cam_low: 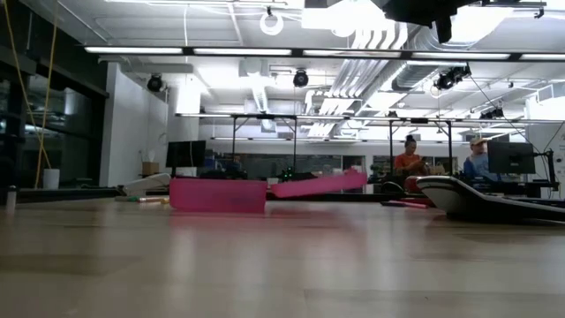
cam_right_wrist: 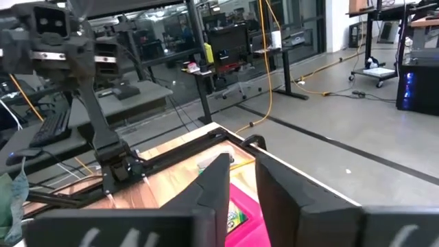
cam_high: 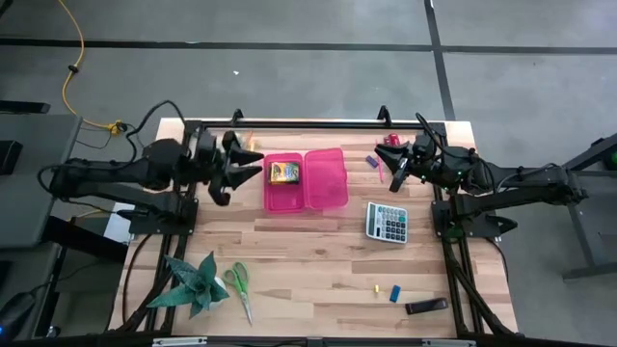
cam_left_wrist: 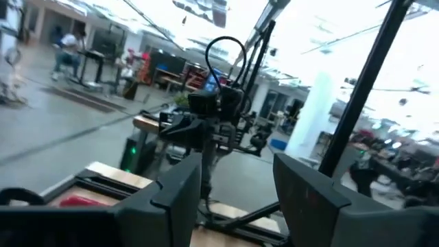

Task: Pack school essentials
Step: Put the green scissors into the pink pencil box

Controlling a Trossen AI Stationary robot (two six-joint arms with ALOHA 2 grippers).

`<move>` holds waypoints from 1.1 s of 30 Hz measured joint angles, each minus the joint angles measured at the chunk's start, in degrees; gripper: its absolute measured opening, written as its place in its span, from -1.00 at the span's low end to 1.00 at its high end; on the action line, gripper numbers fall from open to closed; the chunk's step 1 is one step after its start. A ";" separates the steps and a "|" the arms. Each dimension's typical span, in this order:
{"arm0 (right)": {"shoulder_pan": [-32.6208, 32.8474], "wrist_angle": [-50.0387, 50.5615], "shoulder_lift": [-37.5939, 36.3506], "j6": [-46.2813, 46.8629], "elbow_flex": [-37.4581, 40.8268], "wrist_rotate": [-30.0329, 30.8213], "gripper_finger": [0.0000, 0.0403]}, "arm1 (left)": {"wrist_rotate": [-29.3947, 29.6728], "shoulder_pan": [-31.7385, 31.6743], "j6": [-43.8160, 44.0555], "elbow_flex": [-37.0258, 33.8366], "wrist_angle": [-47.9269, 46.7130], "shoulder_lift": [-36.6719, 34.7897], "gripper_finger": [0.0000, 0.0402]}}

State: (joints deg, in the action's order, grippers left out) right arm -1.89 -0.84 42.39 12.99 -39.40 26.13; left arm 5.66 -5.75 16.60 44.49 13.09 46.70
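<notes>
An open pink box [cam_high: 286, 196] sits at the table's far middle, its lid [cam_high: 326, 178] folded out to the right. The yellow-and-green crayon box [cam_high: 283, 173] lies inside it. My left gripper [cam_high: 247, 162] hovers open just left of the box and holds nothing. My right gripper [cam_high: 393, 173] hovers right of the lid, its fingers a little apart and empty. Green-handled scissors [cam_high: 239, 285] lie near the near edge. Small yellow [cam_high: 374, 288] and blue [cam_high: 393, 292] pieces lie near right. A pink pencil [cam_high: 380, 173] and a small purple piece [cam_high: 371, 162] lie under the right gripper.
A grey calculator [cam_high: 387, 222] lies right of centre. There is a dark oblong thing [cam_high: 425, 306] at the near right corner and a green plant-like toy [cam_high: 193, 282] near left. A red item [cam_high: 392, 140] and thin pencils [cam_high: 249, 143] lie by the far frame. People sit in the room beyond [cam_low: 410, 157].
</notes>
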 joint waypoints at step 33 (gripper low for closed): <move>0.00 1.95 -0.02 -0.33 0.00 0.19 -0.57 | -22.92 16.35 -31.98 17.74 -66.30 43.48 -0.19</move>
State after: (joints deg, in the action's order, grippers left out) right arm -1.89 1.11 42.37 12.66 -39.40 26.32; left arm -17.26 10.60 -15.38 62.23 -53.21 90.18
